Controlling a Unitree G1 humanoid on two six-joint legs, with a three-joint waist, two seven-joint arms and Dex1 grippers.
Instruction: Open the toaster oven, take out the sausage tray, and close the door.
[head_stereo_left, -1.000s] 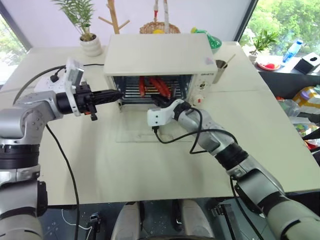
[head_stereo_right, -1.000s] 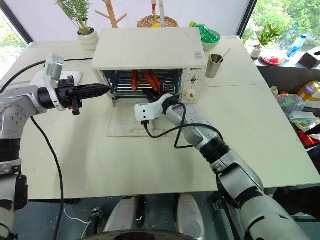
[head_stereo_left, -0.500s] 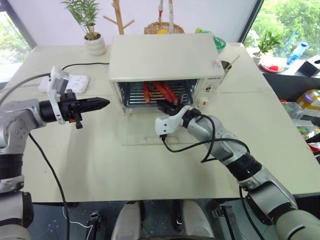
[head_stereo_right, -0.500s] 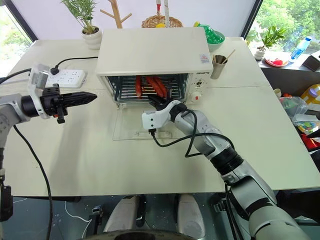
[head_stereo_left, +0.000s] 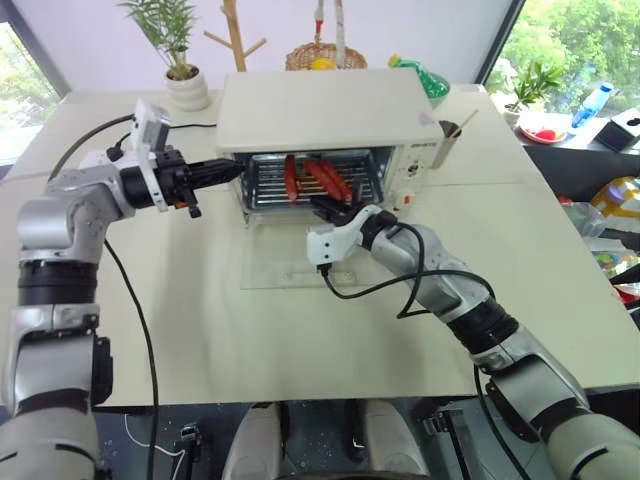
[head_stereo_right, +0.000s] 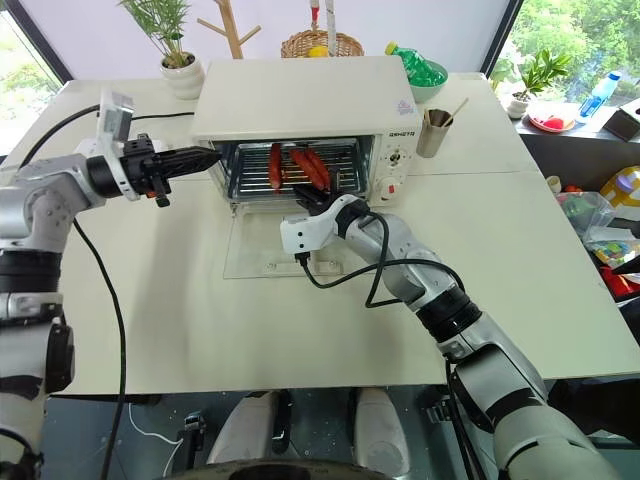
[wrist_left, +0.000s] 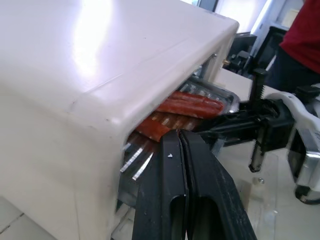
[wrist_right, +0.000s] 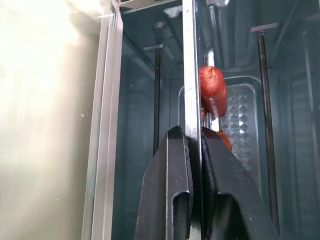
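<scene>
The cream-white toaster oven (head_stereo_left: 325, 110) stands open at the back of the table. Its glass door (head_stereo_left: 285, 268) lies flat on the table in front of it. Inside, the silver sausage tray (wrist_right: 239, 117) holds red sausages (head_stereo_left: 322, 177). My right gripper (head_stereo_left: 330, 208) reaches into the opening and is shut on the tray's thin front rim (wrist_right: 191, 90). My left gripper (head_stereo_left: 232, 170) is shut on nothing and points at the oven's left front corner, level with the tray, as the left wrist view shows at its fingertips (wrist_left: 172, 142).
A potted plant (head_stereo_left: 180, 62) and a power strip (head_stereo_left: 100, 158) sit at the back left. A metal cup with utensils (head_stereo_left: 446, 140) stands right of the oven. A basket (head_stereo_right: 315, 42) and green bottle (head_stereo_right: 412, 65) are behind it. A person in red (wrist_left: 305, 30) stands beyond.
The camera has shifted. My left gripper has come forward, from off to the oven's left up to its left front corner. The right gripper keeps its hold on the tray rim.
</scene>
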